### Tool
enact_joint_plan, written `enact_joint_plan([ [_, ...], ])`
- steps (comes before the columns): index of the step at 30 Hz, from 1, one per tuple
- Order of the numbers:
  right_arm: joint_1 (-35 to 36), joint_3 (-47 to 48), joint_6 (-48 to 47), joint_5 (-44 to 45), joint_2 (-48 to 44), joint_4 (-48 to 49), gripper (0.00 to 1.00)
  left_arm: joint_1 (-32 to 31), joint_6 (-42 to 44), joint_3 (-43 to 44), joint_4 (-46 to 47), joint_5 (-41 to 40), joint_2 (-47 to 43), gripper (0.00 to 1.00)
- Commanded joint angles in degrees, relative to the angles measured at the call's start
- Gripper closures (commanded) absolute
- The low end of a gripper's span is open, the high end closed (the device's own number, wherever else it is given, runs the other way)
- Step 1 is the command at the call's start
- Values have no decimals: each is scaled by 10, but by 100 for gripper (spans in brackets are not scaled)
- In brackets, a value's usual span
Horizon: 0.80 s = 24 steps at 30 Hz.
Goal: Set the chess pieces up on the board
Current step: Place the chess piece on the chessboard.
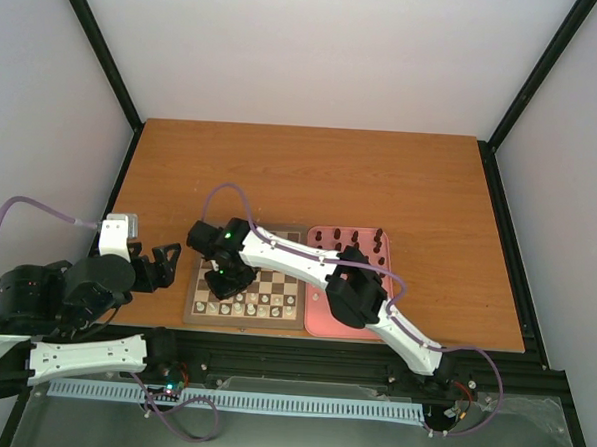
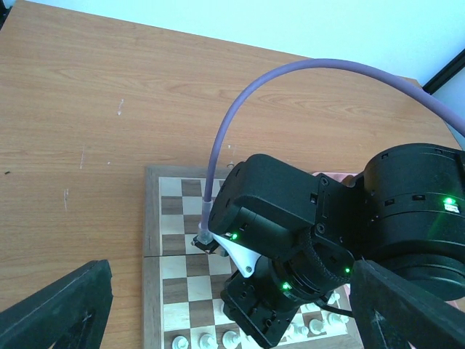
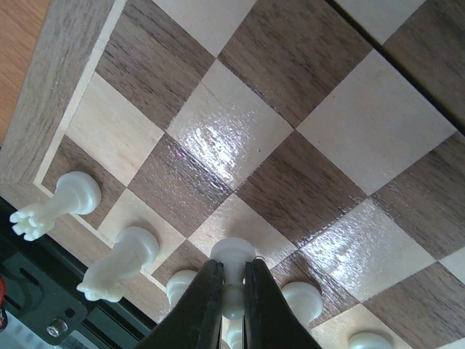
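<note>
Lower centre of the right wrist view, the right gripper [image 3: 232,270] has its jaws clenched on a white pawn [image 3: 232,252] over the chessboard [image 3: 240,138] — a white rook [image 3: 51,207] and knight [image 3: 120,263] stand at lower left. Seen from above, the left gripper [image 1: 164,265] hangs released over the tabletop [image 1: 311,174], just left of the chessboard — dark pieces [image 1: 350,236] stand in the pink tray [image 1: 318,320].

Board [image 3: 218,145]: wood, visible grain, glossy varnish (bright glare on the squares). Cream chess pieces [image 3: 120,262]: smooth, satin, plastic-looking. Right pincer [image 3: 234,275]: black, matt plastic. Worktop [image 2: 87,109]: orange-brown wood-grain, matt, faintly scuffed. Cable [image 2: 327,65]: smooth purple sheath. Tray [image 1: 313,319]: pink, matt plastic.
</note>
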Motion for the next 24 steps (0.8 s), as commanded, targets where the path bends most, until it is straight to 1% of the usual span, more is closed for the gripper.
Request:
enact_joint_plan([
  [1, 3, 19, -8, 1, 22, -13, 96, 3, -2, 2, 0, -11, -7, 0],
  [9, 2, 23, -12, 4, 25, -15, 92, 3, -1, -3, 3, -14, -8, 0],
  [13, 2, 30, -15, 10, 21, -12, 81, 3, -2, -7, 5, -14, -7, 0],
  [15, 2, 35, -16, 17, 17, -8, 79, 3, -1, -8, 6, -14, -6, 0],
  [22, -5, 63, -29, 16, -4, 13, 77, 3, 0, -11, 11, -15, -5, 0],
  [24, -8, 71, -30, 20, -10, 12, 74, 3, 2, -12, 12, -14, -4, 0],
])
